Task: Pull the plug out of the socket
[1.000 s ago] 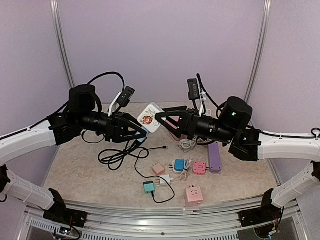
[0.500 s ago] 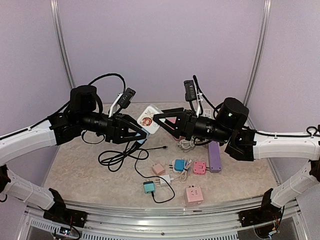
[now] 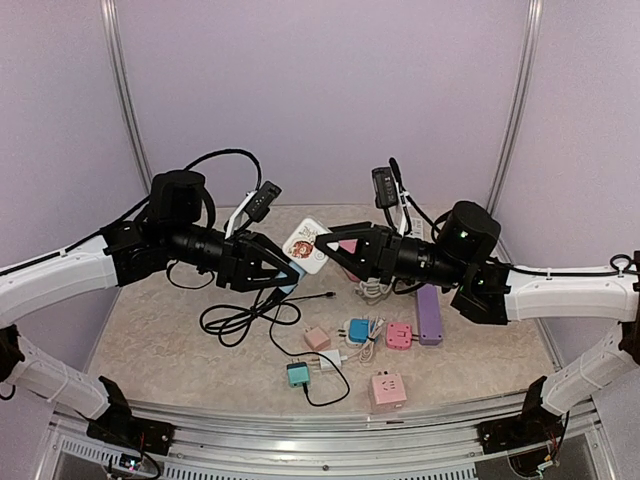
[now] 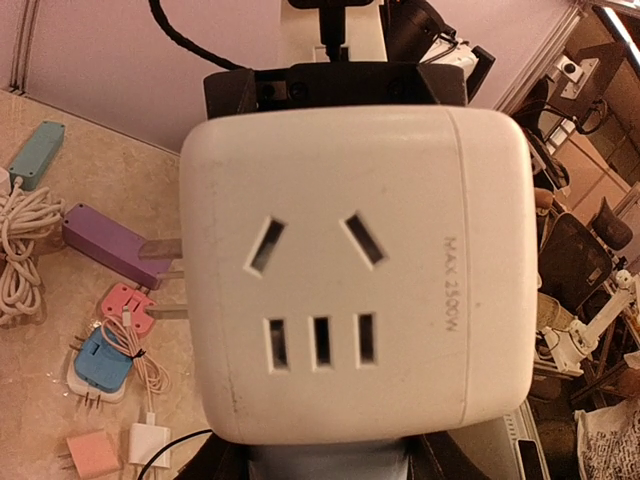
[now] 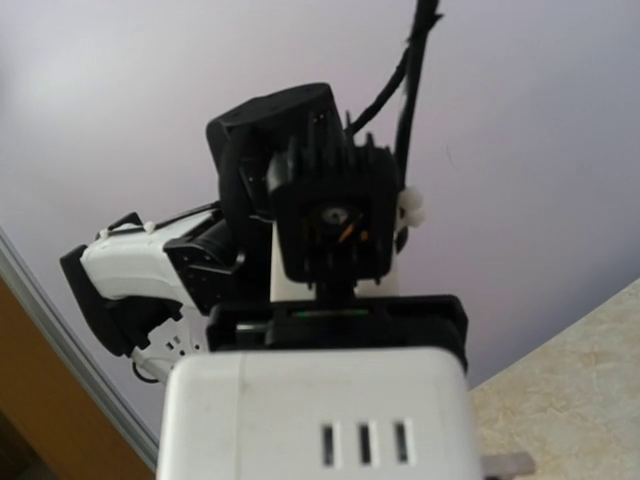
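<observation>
A white cube socket with a cartoon sticker hangs in the air between both arms. It fills the left wrist view and the bottom of the right wrist view. A pale blue plug sits in its lower side and shows under the cube in the left wrist view. My left gripper is shut on that plug. My right gripper reaches in from the right, its fingers closed on the cube's right side. Three bare metal prongs stick out of the cube's left face.
A black cable lies looped on the table below the left gripper. Several small adapters lie at the front: pink, blue, teal, a pink cube. A purple strip and a white cable coil lie under the right arm.
The right gripper's fingers have narrowed on the white cube. The left arm has shifted slightly to the right, still holding the plug.
</observation>
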Available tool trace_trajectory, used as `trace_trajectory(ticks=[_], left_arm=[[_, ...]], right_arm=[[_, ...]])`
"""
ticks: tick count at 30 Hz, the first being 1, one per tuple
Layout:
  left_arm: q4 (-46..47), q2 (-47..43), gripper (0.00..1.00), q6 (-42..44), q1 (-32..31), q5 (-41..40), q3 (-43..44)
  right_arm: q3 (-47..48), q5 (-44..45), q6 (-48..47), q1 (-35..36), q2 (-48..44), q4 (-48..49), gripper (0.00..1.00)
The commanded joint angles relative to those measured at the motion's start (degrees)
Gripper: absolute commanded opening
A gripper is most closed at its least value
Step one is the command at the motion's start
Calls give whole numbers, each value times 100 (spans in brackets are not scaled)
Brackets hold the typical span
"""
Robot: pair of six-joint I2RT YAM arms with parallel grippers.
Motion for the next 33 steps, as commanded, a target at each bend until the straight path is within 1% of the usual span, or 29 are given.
trace_trajectory(ticks=[1, 6, 13, 19, 25, 29, 33], left_arm=[[112, -41, 0, 143, -120, 174, 115], [205, 31, 0, -59, 45, -6, 82], [444, 254, 0, -448, 341, 305, 61], [632, 276, 0, -701, 560, 503, -13], [631, 254, 0, -714, 620, 510, -23], [608, 243, 0, -553, 604, 452, -7], [561, 173, 0, -440, 587, 422, -21]], right_arm=[[-26, 182, -56, -139, -148, -81, 0], [-33, 396, -361, -81, -203, -313, 0], [293, 711, -1311, 316, -171, -1146, 0], [489, 1120, -1740, 543, -114, -1575, 0], [548, 1454, -1837, 584, -134, -1754, 0], [615, 1894, -1629, 566, -183, -2041, 0], [478, 1612, -1173, 354, -228, -1766, 0]])
